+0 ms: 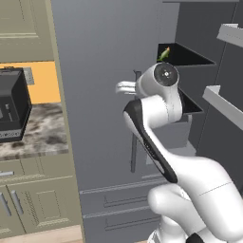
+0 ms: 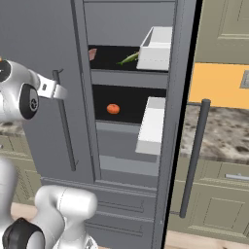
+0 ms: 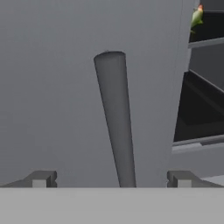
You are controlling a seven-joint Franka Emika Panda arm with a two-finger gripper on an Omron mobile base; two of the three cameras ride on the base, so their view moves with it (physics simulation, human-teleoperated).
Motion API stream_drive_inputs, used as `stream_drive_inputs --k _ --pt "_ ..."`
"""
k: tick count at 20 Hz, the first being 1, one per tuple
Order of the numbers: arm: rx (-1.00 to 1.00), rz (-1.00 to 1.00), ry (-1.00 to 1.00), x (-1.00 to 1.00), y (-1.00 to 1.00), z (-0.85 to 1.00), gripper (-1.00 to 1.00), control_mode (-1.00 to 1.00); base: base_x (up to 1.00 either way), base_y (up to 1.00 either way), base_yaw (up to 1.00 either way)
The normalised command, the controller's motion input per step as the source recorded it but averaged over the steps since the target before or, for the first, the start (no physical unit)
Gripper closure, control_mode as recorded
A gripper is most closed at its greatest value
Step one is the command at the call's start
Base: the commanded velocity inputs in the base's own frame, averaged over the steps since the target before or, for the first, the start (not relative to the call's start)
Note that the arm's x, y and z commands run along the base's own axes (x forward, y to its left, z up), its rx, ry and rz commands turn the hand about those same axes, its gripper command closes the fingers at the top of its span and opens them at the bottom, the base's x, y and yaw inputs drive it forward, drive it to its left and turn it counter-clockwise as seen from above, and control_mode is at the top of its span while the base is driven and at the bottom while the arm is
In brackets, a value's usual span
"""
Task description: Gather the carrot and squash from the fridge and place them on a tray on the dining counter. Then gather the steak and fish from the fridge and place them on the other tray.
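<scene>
Gripper open wide, squared on left door's upright handle; green item beyond, upper fridge shelf, right side.

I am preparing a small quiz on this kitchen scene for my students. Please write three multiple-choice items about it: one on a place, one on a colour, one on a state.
1. Where does the green squash lie?
A. on the upper fridge shelf
B. on the floor
C. on the stone counter

2. What colour is the round thing on the lower fridge shelf?
A. blue
B. orange-red
C. white

3. How does the gripper stand at the left door's handle?
A. shut on the handle
B. holding the squash
C. open, one finger on each side of the handle

Key: 1 A, it lies beside the white bin on the top shelf; 2 B, it shows orange-red against the dark shelf; 3 C, in the hand view both fingertips stand well apart from the bar.
</scene>
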Motion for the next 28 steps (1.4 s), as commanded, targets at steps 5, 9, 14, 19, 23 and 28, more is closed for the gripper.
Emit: stream_drive_inputs --k 5,9,14,19,23,28 --pt "0.01 0.01 0.01 0.23 -0.18 0.0 -1.0 -1.0 0.0 0.0 0.0" --pt "0.0 0.01 0.03 0.34 -0.06 0.0 -1.0 -1.0 0.0 0.0 0.0" --pt "0.0 0.02 0.02 0.38 0.0 0.0 -1.0 -1.0 0.0 0.0 0.0" --pt "0.0 0.01 0.01 0.36 0.0 -0.07 -1.0 -1.0 0.0 0.0 0.0" --pt "0.0 0.0 0.03 0.21 0.04 -0.11 1.0 -1.0 0.0 0.0 0.0" --pt "0.0 -0.02 0.04 -0.04 0.07 -0.02 1.0 -1.0 0.0 0.0 0.0"
